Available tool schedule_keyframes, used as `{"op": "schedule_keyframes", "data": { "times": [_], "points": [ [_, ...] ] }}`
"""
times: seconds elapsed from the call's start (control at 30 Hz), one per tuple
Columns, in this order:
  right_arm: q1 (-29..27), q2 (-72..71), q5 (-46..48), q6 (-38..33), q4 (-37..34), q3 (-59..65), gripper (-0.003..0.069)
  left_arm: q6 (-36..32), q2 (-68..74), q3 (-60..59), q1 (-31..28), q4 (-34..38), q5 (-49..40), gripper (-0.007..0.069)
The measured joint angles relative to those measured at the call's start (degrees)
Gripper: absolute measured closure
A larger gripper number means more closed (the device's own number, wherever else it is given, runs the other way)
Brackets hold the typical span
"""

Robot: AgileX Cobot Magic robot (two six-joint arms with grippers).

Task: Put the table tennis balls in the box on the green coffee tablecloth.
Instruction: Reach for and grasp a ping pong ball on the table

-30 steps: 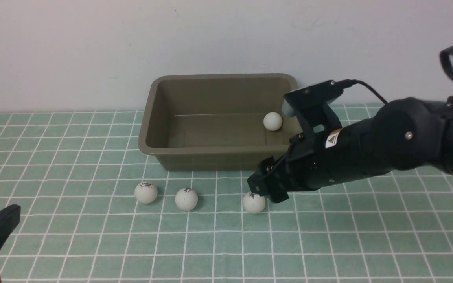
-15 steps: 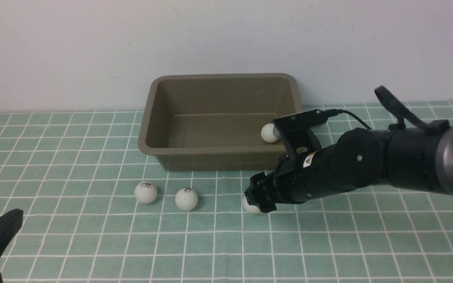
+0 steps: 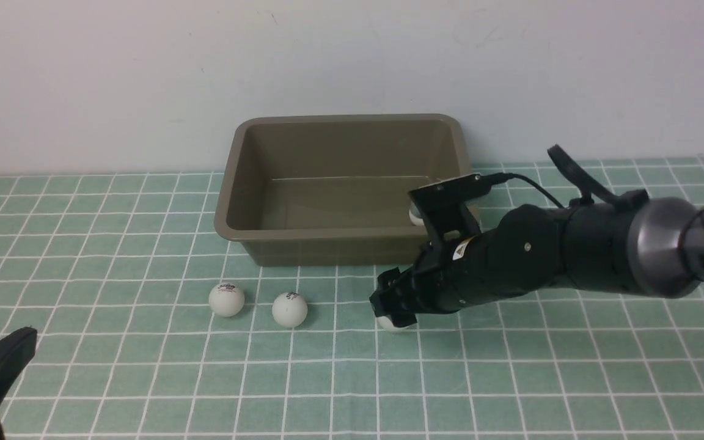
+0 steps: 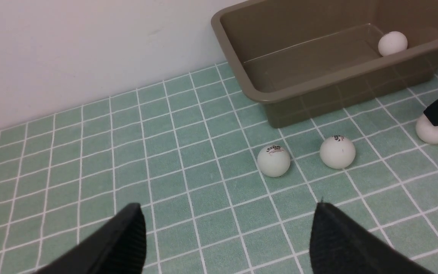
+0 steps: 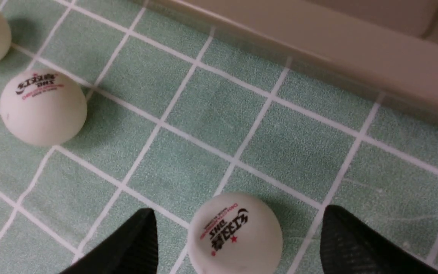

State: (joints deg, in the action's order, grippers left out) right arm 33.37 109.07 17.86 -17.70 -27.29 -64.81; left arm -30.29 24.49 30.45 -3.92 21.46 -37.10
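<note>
- Hidden or cut off: in the front view the right claw [image 3: 392, 310] covers most of the right ball [image 3: 393, 324], and only the ball's lower edge shows. The boxed ball [image 3: 414, 217] is nearly blocked there by the camera block on the right wrist. The left wrist view shows it whole [image 4: 392, 43]. The left arm is cut off at the front view's lower left corner.
- Right arm: reaches in from the right, low and nearly level, with the forearm passing in front of the box's right end. Right claw wide open and tipped down just above the cloth. The right wrist view shows the right ball [image 5: 236, 234] between the 2 fingers with a gap on each side, so it is not gripped.
- Left arm: raised and held back. Left claw [image 4: 227, 213] open with nothing in it, well apart from the balls.
- Box [image 3: 230, 183]: open top, at the far edge of the green coffee tablecloth [image 3: 113, 244] by the wall. It holds 1 ball, at its right end.
- On the cloth: 3 balls in a row in front of the box. The left ball [image 3: 227, 299] and middle ball [image 3: 289, 308] sit near each other, and the right ball is further off.
</note>
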Motion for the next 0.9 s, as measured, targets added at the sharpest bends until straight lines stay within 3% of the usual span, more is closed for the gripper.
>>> {"op": "schedule_keyframes", "data": {
  "times": [0.6, 0.73, 0.9],
  "points": [
    [0.0, 3.9, -0.4, -1.2, -0.2, -0.2, 0.0154, 0.0, 0.0, 0.0, 0.0, 0.0, 0.0, 0.0104],
    [0.0, 3.9, -1.0, -1.3, -0.2, -0.2, 0.0192, 0.0, 0.0, 0.0, 0.0, 0.0, 0.0, 0.0104],
    [0.0, 3.9, -1.0, -1.3, -0.2, -0.2, 0.0314, 0.0, 0.0, 0.0, 0.0, 0.0, 0.0, 0.0104]
  ]
}}
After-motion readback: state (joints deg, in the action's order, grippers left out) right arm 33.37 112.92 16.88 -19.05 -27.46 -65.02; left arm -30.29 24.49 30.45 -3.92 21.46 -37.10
